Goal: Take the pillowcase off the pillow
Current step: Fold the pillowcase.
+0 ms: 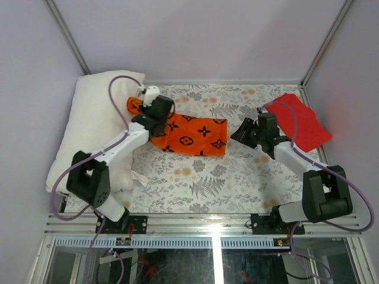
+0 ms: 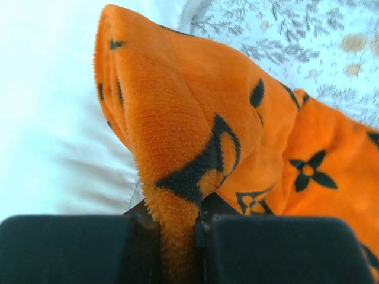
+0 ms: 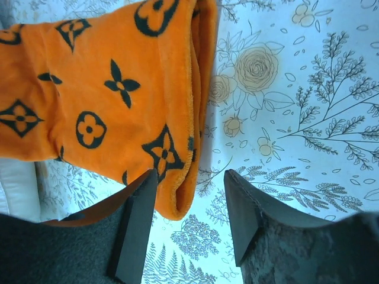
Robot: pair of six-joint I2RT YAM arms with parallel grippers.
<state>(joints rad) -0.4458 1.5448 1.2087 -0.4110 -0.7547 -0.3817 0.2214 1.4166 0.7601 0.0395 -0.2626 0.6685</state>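
With my left pincer (image 2: 198, 236) pinching the pillowcase (image 2: 195, 118) beside the pillow (image 2: 53, 118), right pincer (image 3: 189, 180) spread, I'd drag steadily toward the table's (image 1: 237, 189) right edge.

Left arm (image 1: 121, 148) extended from base toward 1 o'clock, wrist pitched down. Left gripper (image 2: 198, 236): jaws pinched tight on a pillowcase (image 2: 195, 118) fold. Right arm (image 1: 293, 155) angled toward 11 o'clock. Right gripper (image 3: 190, 183): jaws standing apart.
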